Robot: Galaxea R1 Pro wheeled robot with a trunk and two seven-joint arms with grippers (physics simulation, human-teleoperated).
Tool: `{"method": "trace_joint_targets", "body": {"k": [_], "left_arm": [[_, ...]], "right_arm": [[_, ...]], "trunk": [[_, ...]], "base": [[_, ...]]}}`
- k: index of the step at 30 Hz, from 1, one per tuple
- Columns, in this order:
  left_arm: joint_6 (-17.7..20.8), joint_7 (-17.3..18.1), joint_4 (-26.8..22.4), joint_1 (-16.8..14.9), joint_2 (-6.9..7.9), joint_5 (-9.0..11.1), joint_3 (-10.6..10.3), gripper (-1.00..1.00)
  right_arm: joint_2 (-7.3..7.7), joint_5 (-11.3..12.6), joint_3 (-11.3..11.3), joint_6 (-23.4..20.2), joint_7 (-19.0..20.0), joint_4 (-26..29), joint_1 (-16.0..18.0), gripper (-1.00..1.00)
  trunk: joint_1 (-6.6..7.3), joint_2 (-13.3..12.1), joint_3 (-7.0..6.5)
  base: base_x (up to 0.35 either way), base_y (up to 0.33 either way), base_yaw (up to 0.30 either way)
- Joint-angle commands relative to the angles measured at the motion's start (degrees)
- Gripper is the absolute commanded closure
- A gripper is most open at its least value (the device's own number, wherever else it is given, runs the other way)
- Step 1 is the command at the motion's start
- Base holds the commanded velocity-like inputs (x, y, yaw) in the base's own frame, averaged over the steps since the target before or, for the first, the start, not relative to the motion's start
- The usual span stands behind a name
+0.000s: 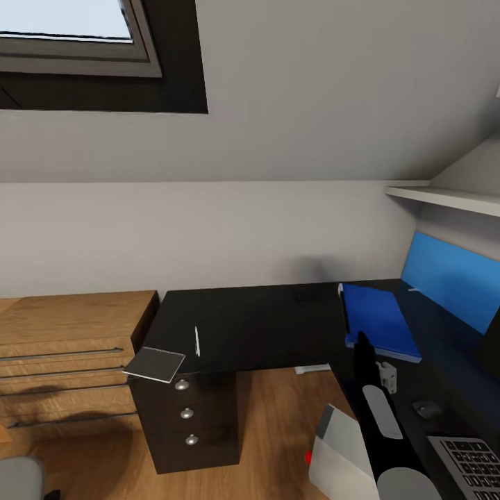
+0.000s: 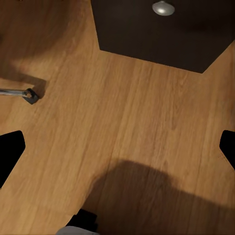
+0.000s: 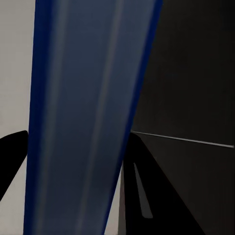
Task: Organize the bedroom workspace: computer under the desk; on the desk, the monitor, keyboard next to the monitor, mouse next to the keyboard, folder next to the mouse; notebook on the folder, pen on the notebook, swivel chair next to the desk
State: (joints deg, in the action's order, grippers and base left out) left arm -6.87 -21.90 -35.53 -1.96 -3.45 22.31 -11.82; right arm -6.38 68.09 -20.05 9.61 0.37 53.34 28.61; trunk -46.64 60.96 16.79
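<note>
1. Right gripper sits at the near edge of the folder, right-centre of the head view. In the right wrist view the blue sheet runs between the dark fingers; it is clamped on it.
2. Folder is held above the desk, long axis running from lower right up toward the back wall, directly ahead of the right gripper.
3. Left gripper hangs spread over bare floor, near the drawer unit.
4. Notebook overhangs the desk's left corner, with the pen just right of it, long axis near-vertical in frame. Both are well left of the folder; left arm probably nearer.
5. Mouse and keyboard sit lower right, near the folder.
</note>
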Motion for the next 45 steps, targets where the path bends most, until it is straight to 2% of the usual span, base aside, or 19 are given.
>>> {"method": "trace_joint_targets", "body": {"k": [1,16,20,24,28,34,40,45], "left_arm": [[-0.34,-0.41,-0.11,-0.05,0.01,0.61,-0.40,-1.00],[-0.25,-0.43,-0.19,-0.02,-0.14,0.63,-0.37,-1.00],[-0.25,-0.43,-0.16,0.01,-0.15,0.63,-0.36,-1.00],[-0.25,-0.43,-0.15,-0.03,-0.15,0.63,-0.37,-1.00],[-0.25,-0.43,-0.15,-0.04,-0.15,0.63,-0.37,-1.00],[-0.25,-0.43,-0.14,0.00,-0.34,0.63,-0.39,-1.00],[-0.25,-0.43,-0.02,-0.03,-0.88,0.63,-0.40,-1.00],[-0.25,-0.43,0.02,-0.03,-0.94,0.60,-0.40,-1.00]], "right_arm": [[-0.01,0.56,-0.05,0.11,0.05,0.03,0.04,1.00],[0.21,0.25,0.01,0.18,-0.14,-0.43,0.04,1.00],[0.31,0.05,0.05,0.68,-0.29,-2.74,0.13,1.00],[1.30,-0.81,0.09,4.30,-0.43,-8.02,0.64,1.00],[2.06,-1.39,0.13,5.56,-0.50,-10.17,1.50,1.00],[2.94,-1.63,0.18,5.99,-1.04,-10.82,2.30,1.00],[3.19,-1.69,0.19,6.03,-1.31,-10.89,2.57,1.00],[3.21,-3.23,0.19,6.03,-1.35,-11.78,2.74,1.00]], "trunk": [[-0.23,0.46,0.26],[-3.52,6.48,2.95],[-4.40,8.09,3.67],[-5.28,9.69,4.39],[-6.16,11.29,5.10],[-7.48,13.70,6.18],[-8.80,16.11,7.26],[-9.89,18.11,8.16]], "base": [[0.000,0.000,0.000],[0.000,0.000,0.000],[0.000,0.000,0.000],[0.000,0.000,0.000],[0.000,0.000,0.000],[0.000,0.000,0.000],[0.000,0.000,0.000],[0.000,0.000,0.000]]}}
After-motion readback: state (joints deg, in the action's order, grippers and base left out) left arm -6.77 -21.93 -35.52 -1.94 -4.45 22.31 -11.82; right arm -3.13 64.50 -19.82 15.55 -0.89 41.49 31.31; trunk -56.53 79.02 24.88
